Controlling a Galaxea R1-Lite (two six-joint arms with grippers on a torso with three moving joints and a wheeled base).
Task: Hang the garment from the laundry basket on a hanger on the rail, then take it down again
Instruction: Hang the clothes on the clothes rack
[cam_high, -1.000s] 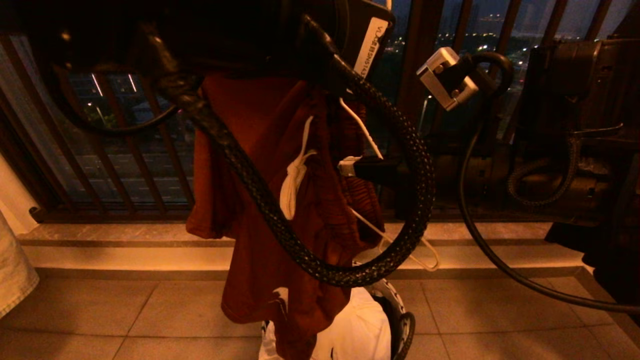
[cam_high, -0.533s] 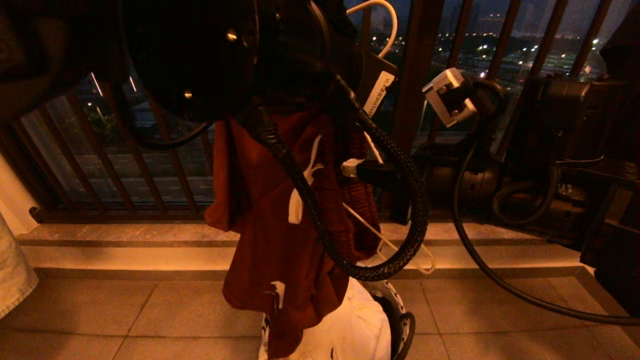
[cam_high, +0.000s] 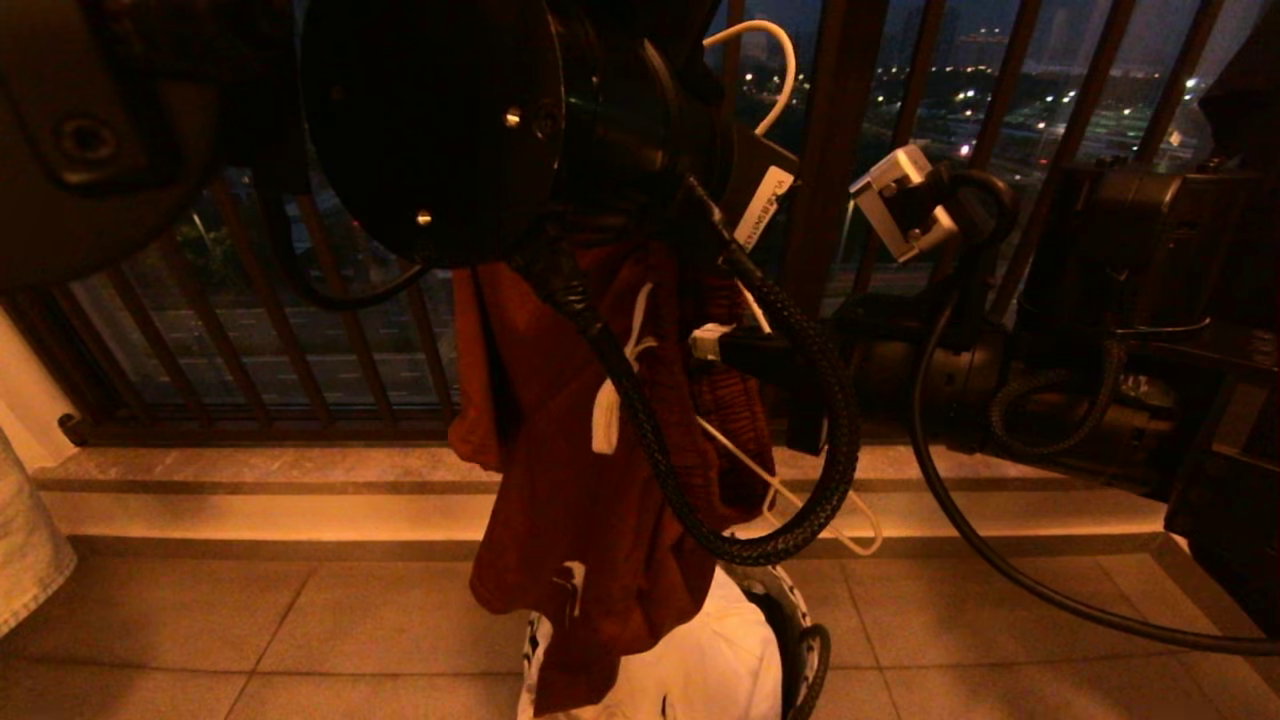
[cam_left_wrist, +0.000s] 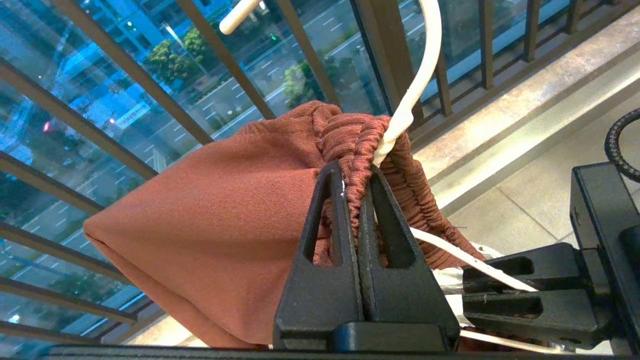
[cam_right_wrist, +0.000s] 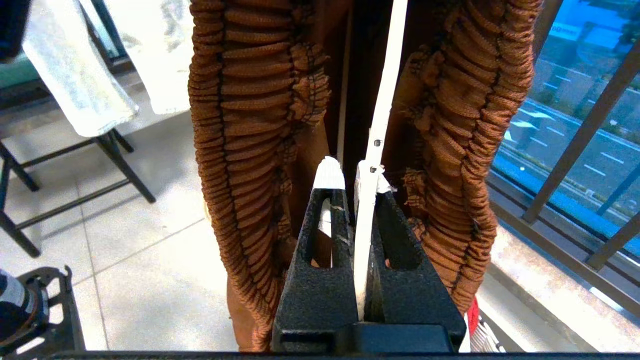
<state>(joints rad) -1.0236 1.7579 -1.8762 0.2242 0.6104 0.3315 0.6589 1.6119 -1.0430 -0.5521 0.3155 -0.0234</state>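
Shorts, rust-brown with a gathered waistband (cam_left_wrist: 220, 220), now hang slightly lower over the small round patterned basket (cam_high: 790, 600). Left gripper (cam_left_wrist: 357, 200) pinches the waistband; right gripper (cam_right_wrist: 357, 200) pinches the thin white wire hanger (cam_right_wrist: 385, 100). Hanging looks close
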